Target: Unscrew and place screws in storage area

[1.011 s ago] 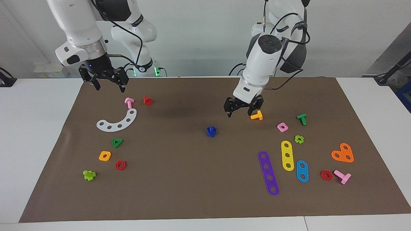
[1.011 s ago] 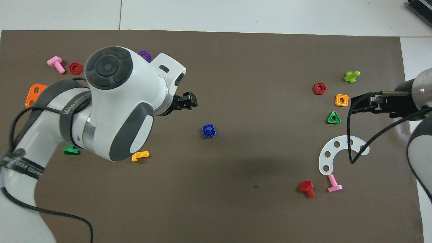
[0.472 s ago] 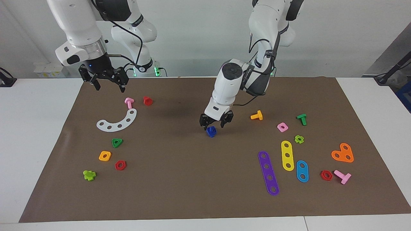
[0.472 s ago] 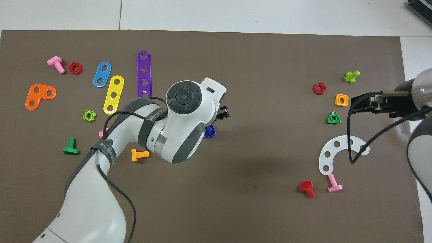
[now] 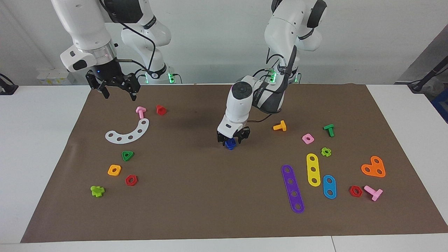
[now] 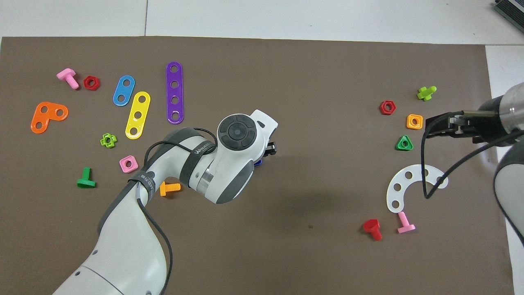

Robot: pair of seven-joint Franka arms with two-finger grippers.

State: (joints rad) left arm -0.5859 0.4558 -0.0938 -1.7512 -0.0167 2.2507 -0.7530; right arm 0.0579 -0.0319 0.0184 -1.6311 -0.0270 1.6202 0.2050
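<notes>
A small dark-blue screw piece (image 5: 230, 144) sits on the brown mat near its middle. My left gripper (image 5: 231, 139) is low over it, open, with a finger on either side of it. In the overhead view the left arm hides most of the blue piece (image 6: 257, 162), and only the black tip of the left gripper (image 6: 269, 149) shows. The storage area (image 5: 147, 159) is bare mat by the white curved strip (image 5: 128, 132), green triangular nut (image 5: 127, 155), orange square nut (image 5: 114, 170) and red hexagonal nut (image 5: 131, 180). My right gripper (image 5: 119, 91) waits open in the air over the mat's edge near the orange square nut.
A red bolt (image 5: 161, 110) lies beside the pink bolt, and a lime piece (image 5: 97, 190) lies past the red nut. Toward the left arm's end lie an orange bolt (image 5: 280, 126), pink square nut (image 5: 307, 138), and purple (image 5: 292, 189), yellow (image 5: 313, 169) and blue (image 5: 329, 186) strips.
My left gripper moved from over the orange bolt toward the mat's middle and came down around the blue piece. The right arm has not moved.
</notes>
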